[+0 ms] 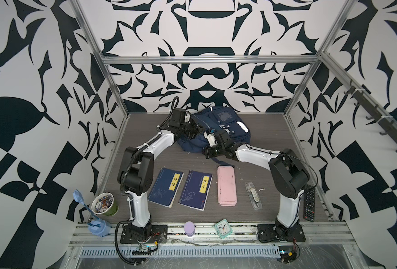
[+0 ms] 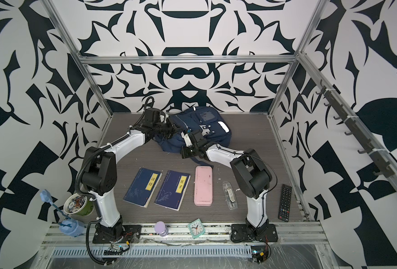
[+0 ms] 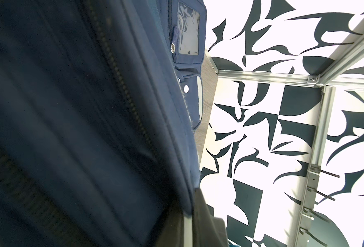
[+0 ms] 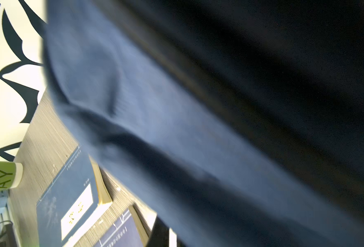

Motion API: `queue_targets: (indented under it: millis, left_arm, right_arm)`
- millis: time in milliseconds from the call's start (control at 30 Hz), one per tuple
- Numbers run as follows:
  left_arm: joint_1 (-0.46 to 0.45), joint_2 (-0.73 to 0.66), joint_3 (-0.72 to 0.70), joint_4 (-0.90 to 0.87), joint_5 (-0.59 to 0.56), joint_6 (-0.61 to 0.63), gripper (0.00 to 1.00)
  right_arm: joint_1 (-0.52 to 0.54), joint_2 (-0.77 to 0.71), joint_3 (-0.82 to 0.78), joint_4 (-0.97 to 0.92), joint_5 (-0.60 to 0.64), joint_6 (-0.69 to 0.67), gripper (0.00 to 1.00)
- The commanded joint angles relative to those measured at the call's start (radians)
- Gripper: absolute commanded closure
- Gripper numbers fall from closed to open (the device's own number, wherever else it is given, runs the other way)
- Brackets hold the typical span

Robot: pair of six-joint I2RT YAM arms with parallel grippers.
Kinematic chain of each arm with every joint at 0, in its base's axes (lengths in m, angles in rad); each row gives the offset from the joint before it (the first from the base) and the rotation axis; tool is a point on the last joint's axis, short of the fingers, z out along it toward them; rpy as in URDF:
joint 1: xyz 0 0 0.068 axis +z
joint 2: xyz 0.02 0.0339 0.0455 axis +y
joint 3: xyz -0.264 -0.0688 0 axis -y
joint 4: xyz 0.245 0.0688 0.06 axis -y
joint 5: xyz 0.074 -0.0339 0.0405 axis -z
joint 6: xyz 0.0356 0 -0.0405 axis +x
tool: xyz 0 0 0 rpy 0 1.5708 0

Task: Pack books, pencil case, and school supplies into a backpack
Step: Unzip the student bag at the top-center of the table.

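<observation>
At the back of the tabletop [image 1: 269, 130], the left tool [image 1: 199, 127] and right tool [image 1: 209, 134] are closed tight on the backpack [image 1: 225, 123]; I cannot tell if they pinch cloth. The books [image 1: 166, 187] lie well in front, nearer the left arm [image 1: 155, 142], long sides running front to back, tipped a bit

The backpack [image 4: 176, 128] is cut off in both wrist views, and blurred in the right one.

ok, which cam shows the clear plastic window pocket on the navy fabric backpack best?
Left wrist view: the clear plastic window pocket sits close and sharp, zip pull beside it. Both top views show it whole but small on the navy fabric backpack. Right wrist view shows blurred navy fabric but no window pocket.
</observation>
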Motion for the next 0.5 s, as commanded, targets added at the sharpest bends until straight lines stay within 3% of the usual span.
queue_targets:
  millis: [0, 467]
  left_arm:
    - [-0.008, 0.007, -0.005, 0.1, -0.006, -0.002, 1.0]
    - [-0.128, 0.081, -0.044, 0.173, -0.012, -0.025, 0.9]
  right_arm:
    - [0.006, -0.038, 0.015, -0.015, -0.007, 0.026, 0.95]
    - [-0.156, -0.269, -0.221, -0.159, 0.051, 0.039, 0.96]
